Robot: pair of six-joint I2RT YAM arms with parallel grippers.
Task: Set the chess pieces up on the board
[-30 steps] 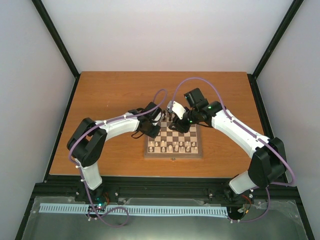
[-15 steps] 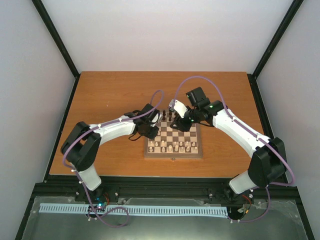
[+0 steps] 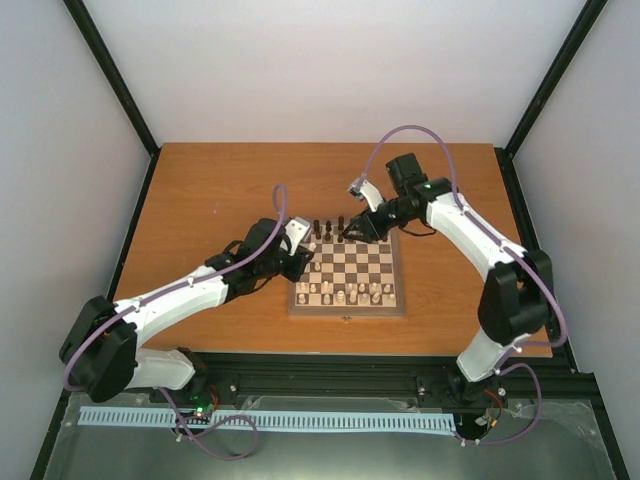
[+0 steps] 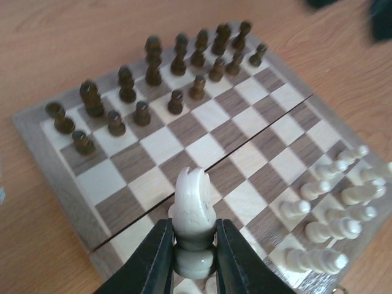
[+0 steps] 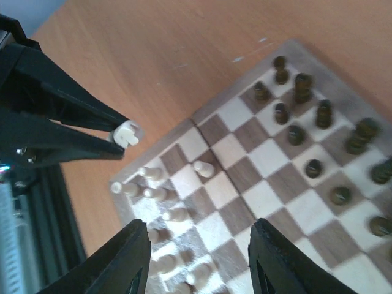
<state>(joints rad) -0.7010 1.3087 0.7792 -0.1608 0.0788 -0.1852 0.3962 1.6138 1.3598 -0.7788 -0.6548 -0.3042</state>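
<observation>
The board (image 3: 366,262) lies mid-table with dark chess pieces (image 3: 330,228) along its far rows and cream chess pieces (image 3: 345,292) along its near rows. My left gripper (image 3: 300,256) hovers at the board's left edge, shut on a cream piece (image 4: 194,202) with a notched top, which it holds above the board (image 4: 153,144). The right wrist view also shows that held piece (image 5: 127,133). My right gripper (image 3: 353,229) hangs open over the far rows, with nothing between its fingers (image 5: 199,257). One cream pawn (image 5: 203,168) stands apart from its row.
Bare orange tabletop (image 3: 220,190) surrounds the board. Black frame posts and white walls close in the table. A purple cable loops above each arm. The dark pieces (image 4: 177,61) stand in two rows beyond my left gripper, and the cream ones (image 4: 331,208) to its right.
My left jaws have shut on the cream piece, and that arm has risen and swung toward the board's left edge. My right gripper has drawn back toward the far edge, still open.
</observation>
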